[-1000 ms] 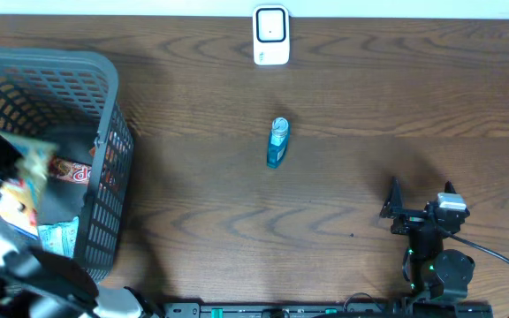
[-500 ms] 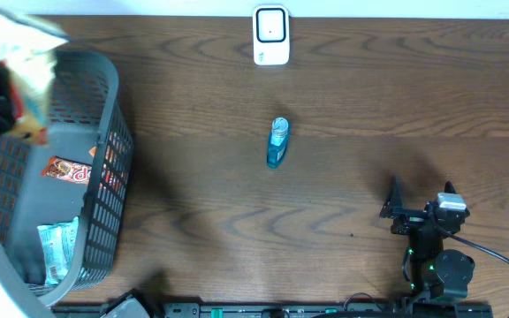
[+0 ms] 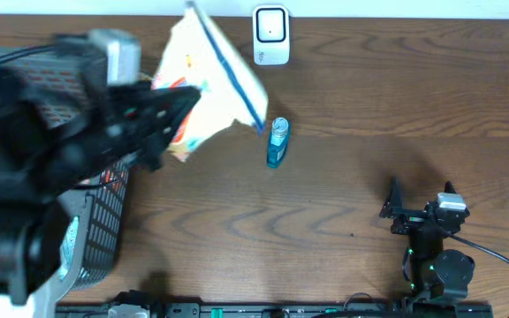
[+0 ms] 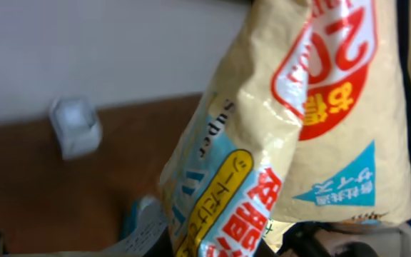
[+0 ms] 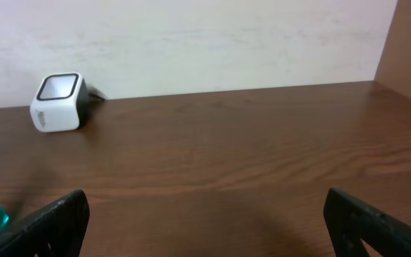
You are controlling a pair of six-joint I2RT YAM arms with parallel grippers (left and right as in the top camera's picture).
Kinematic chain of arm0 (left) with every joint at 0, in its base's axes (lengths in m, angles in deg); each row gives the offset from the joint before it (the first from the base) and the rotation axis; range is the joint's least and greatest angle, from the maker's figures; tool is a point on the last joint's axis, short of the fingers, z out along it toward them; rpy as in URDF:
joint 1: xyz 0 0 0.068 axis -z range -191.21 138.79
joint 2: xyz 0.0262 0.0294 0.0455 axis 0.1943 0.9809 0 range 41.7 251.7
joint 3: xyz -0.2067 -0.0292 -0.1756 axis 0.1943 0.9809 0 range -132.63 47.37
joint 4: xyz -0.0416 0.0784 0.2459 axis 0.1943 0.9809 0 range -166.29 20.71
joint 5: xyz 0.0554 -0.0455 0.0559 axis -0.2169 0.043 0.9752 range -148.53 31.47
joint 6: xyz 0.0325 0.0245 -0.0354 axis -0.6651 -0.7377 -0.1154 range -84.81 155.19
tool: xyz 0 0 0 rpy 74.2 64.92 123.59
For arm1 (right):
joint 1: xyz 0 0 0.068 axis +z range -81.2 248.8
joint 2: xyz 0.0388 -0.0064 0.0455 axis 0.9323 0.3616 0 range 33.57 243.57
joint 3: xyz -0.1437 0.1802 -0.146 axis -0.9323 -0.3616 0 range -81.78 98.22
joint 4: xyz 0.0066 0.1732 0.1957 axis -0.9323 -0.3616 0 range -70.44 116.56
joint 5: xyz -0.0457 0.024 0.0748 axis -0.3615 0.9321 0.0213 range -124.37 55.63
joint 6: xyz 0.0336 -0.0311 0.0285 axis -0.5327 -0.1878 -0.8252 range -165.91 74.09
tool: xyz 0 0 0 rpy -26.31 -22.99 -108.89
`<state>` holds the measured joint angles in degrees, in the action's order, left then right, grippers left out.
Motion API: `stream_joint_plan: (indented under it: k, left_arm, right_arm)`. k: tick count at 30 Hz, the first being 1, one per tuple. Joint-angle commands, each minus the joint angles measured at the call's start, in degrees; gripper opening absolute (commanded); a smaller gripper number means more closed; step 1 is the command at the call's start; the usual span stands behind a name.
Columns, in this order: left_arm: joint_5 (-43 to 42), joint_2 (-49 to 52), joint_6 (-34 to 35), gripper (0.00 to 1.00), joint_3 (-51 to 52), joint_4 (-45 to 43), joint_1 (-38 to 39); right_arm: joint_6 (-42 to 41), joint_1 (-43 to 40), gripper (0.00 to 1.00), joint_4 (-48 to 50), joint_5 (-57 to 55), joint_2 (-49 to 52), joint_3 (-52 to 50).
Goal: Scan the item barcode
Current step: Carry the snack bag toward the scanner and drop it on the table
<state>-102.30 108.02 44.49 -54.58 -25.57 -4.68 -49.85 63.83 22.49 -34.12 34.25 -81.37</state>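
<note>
The left arm is a black bulk, blurred in the overhead view; a pale grey boxy block is fixed to it, and a whitish curved shell shows at its lower part; in the left wrist view only a glossy black piece shows at the bottom edge. The right arm is black too, built of rounded joint housings; a small white-and-grey box is mounted by the wrist; tiny green lights glow on the body; a black cable loops off its side; its fingers are matt black with stepped, ridged edges.
</note>
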Motion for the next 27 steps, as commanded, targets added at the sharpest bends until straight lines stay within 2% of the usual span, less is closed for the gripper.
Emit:
stream_joint_plan:
  k: [1,3,5,13,17,21,27]
  left_arm:
    - [29.4,5.2,16.2,0.07,0.5,2.8,5.7]
    - [35.4,8.1,24.4,0.08,0.5,4.5,7.2]
    - [37.9,11.5,30.6,0.08,0.5,5.9,8.2]
    - [38.3,27.7,49.6,0.07,0.6,9.2,10.4]
    - [38.4,35.3,53.8,0.07,0.7,11.5,11.7]
    - [38.5,42.0,54.1,0.08,1.2,12.1,12.6]
    - [38.2,47.9,59.2,0.07,4.9,12.0,13.0]
  right_arm:
    - [-0.7,-0.3,0.99,-0.2,0.2,-0.4,-0.1]
    - [-0.7,-0.3,0.99,-0.2,0.2,-0.4,-0.1]
    - [-0.7,-0.3,0.99,-0.2,0.2,-0.4,-0.1]
    - [-0.7,-0.3,0.99,-0.2,0.2,-0.4,-0.1]
    - [-0.7,-0.3,0.99,-0.2,0.2,-0.4,-0.1]
    - [-0.7,-0.3,0.99,-0.2,0.2,-0.4,-0.1]
    - [-0.7,-0.3,0.99,-0.2,0.2,-0.4,-0.1]
